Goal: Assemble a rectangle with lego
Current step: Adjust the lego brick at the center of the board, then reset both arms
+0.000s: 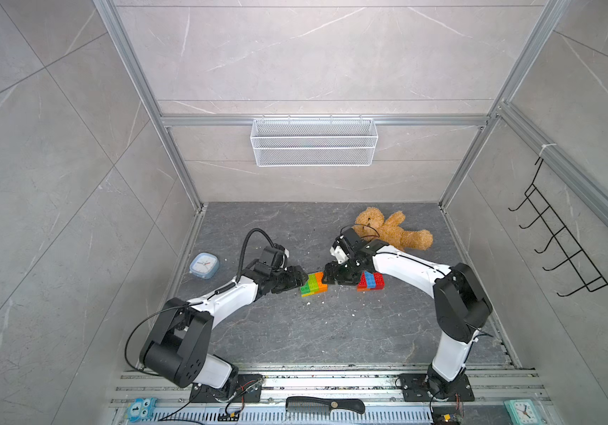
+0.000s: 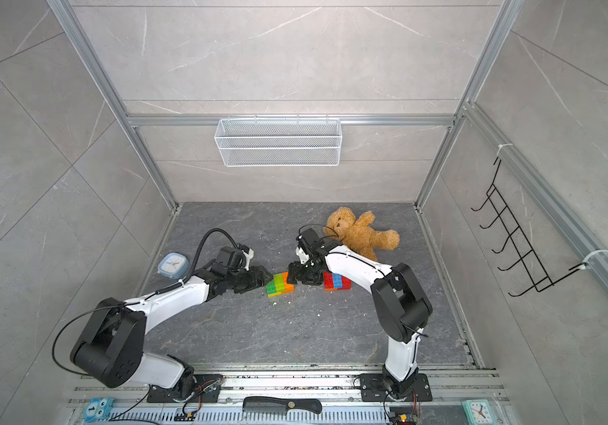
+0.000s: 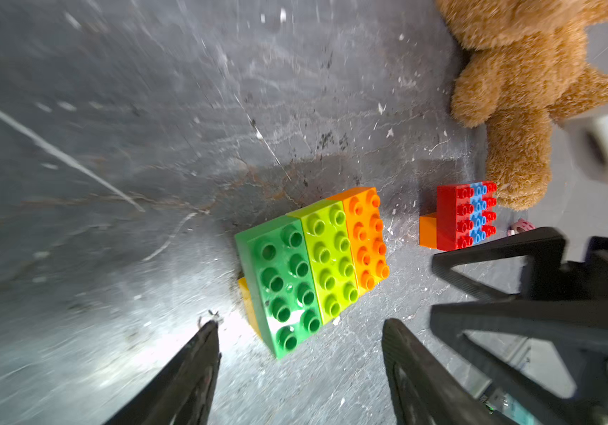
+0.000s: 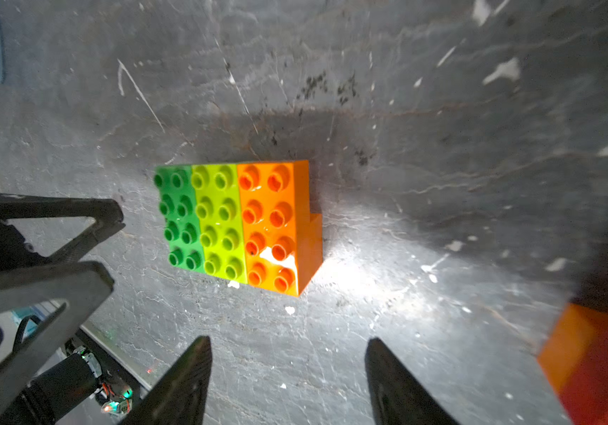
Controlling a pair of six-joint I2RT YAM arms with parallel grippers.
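A joined lego block of green, lime and orange bricks lies flat on the dark floor, studs up, over a lower layer of yellow and orange. It fills the middle of the left wrist view and the right wrist view. A second lego block of red and blue on orange lies to its right. My left gripper is open just left of the first block, with nothing between its fingers. My right gripper is open between the two blocks, holding nothing.
A brown teddy bear lies behind the right arm, with a tiny pink figurine near it. A blue clock sits at the left edge. A black comb lies on the front rail. A wire basket hangs on the back wall.
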